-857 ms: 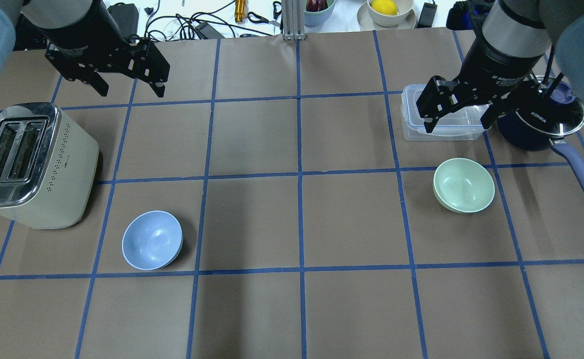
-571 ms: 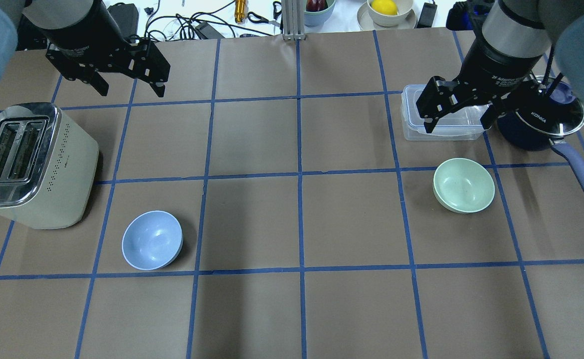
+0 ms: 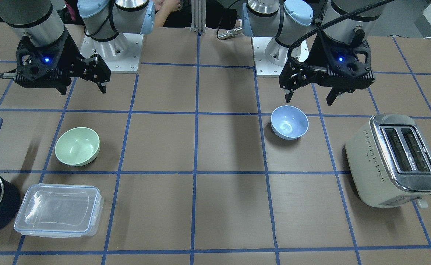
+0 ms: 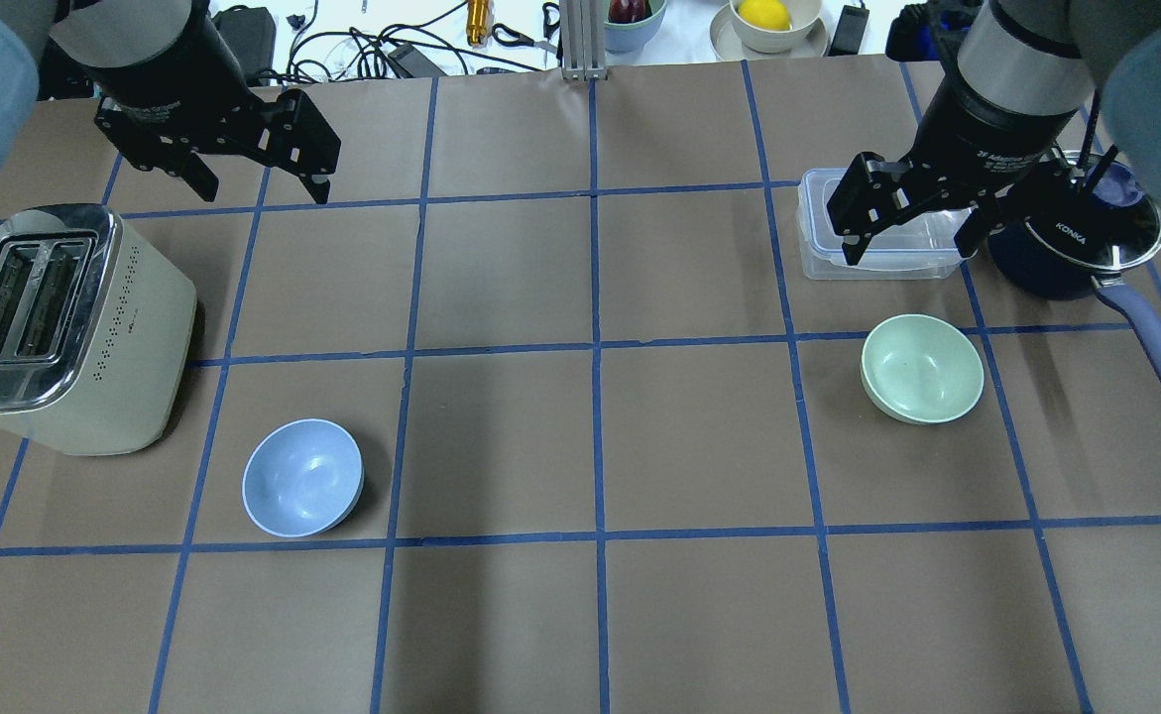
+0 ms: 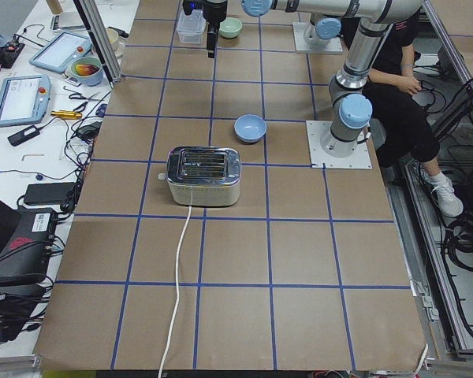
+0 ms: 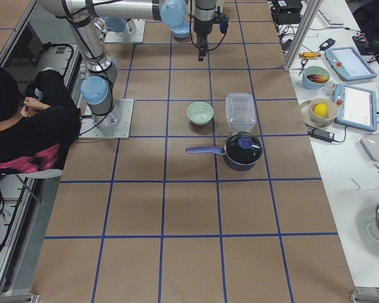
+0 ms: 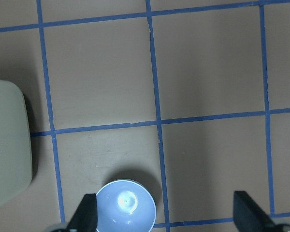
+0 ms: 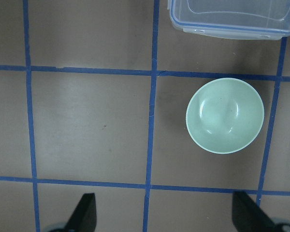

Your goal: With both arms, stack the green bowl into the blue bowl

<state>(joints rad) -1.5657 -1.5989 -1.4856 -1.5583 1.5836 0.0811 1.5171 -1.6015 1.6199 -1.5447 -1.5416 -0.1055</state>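
The green bowl [image 4: 922, 369] sits upright on the table's right side; it also shows in the front view [image 3: 77, 146] and the right wrist view [image 8: 225, 115]. The blue bowl [image 4: 302, 477] sits upright on the left side, near the toaster; it also shows in the front view [image 3: 289, 122] and the left wrist view [image 7: 125, 205]. My left gripper [image 4: 265, 190] hangs open and empty, high above the table and beyond the blue bowl. My right gripper [image 4: 907, 253] hangs open and empty high above the table, to the left of the green bowl. Both bowls are empty and far apart.
A cream toaster [image 4: 64, 327] stands left of the blue bowl. A clear lidded container [image 4: 815, 243] and a dark blue saucepan [image 4: 1105, 238] with a long handle [image 4: 1150, 342] lie just beyond the green bowl. Cables and dishes lie past the far edge.
My left gripper has shifted slightly toward the near side. The right arm and both bowls have not moved.
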